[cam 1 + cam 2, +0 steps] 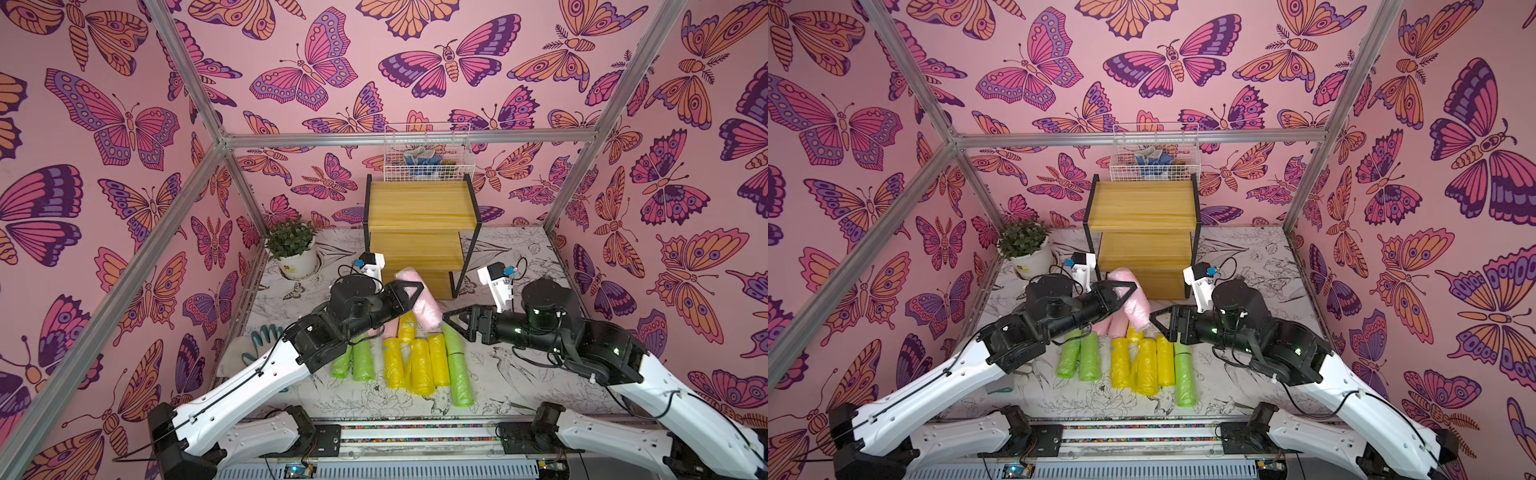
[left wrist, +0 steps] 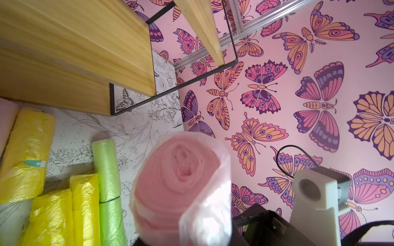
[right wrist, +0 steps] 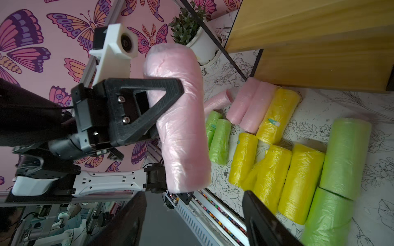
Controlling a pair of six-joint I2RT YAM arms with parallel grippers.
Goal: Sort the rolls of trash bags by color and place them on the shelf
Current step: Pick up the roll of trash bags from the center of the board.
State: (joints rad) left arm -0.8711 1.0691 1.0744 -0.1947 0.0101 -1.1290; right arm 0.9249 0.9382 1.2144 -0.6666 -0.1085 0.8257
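The left gripper's (image 1: 415,291) fingers clamp a pale pink roll (image 1: 424,305) above the table (image 1: 519,374), near the shelf (image 1: 419,208). The right gripper's (image 1: 451,321) fingers stand apart, empty. The other rolls (image 1: 419,365) (green, yellow, pink) lie on the table.

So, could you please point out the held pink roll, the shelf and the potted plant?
held pink roll (image 3: 183,132), right wrist view, middle of its side.
shelf (image 1: 422,203), in a top view, bare top board.
potted plant (image 1: 291,237), in a top view, its leaves.

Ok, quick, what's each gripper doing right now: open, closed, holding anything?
Left gripper: closed on a pink roll, lifted off the table.
Right gripper: open, holding nothing.
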